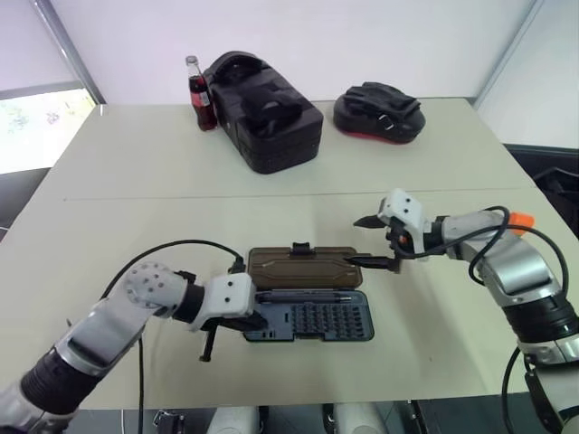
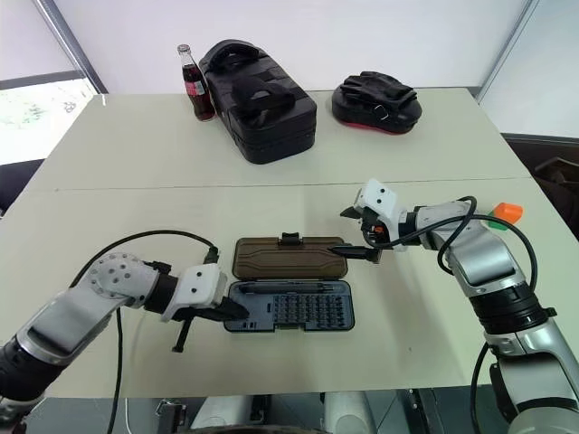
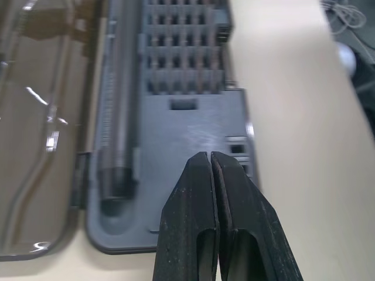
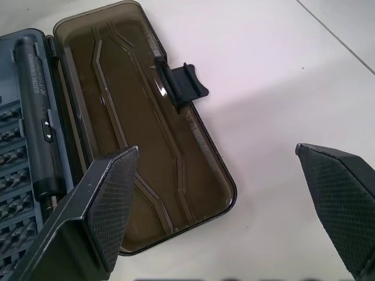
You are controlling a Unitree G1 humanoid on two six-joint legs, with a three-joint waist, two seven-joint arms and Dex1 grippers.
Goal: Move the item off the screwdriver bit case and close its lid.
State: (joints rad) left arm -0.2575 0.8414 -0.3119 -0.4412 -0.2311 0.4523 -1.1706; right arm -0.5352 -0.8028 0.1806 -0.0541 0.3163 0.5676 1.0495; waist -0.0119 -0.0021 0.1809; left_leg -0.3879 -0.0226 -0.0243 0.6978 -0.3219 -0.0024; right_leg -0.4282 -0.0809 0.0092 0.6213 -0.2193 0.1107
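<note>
**Item off the case; lid left to close**

Screwdriver bit case [image 1: 309,316] lies open on the worktop [image 1: 136,181], near the front edge, between the two arms. Nothing sits on the bit rows, the slim driver [image 4: 36,117] or the lid [image 1: 303,264]. The lid lies flipped flat on the worktop on the far side of the base, its black latch [image 4: 183,84] on the far long edge. A small orange block [image 2: 507,212] w/ a green part shows behind the right forearm, well apart from the case; prob. the item, though the arm partly hides it, so I can't tell what it rests on.

Judgement: step 1 (clear the item) looks done. Step 2 not yet done: lid wide open.

Left gripper [image 3: 211,175]: fingers pressed together, holding nothing, tip just over the case's near-left corner by the driver's end. Could be there to pin the base down, but contact is not clear.

Right gripper [image 4: 222,211]: fingers wide apart, empty, at the lid's right end; one finger [image 4: 111,193] overlaps the lid's corner, the other hangs over bare worktop. Looks placed to catch that edge and swing the lid over.

Further back, not involved: black bag [image 1: 267,113], cola bottle [image 1: 200,95], a black-and-red object [image 1: 378,113].
</note>
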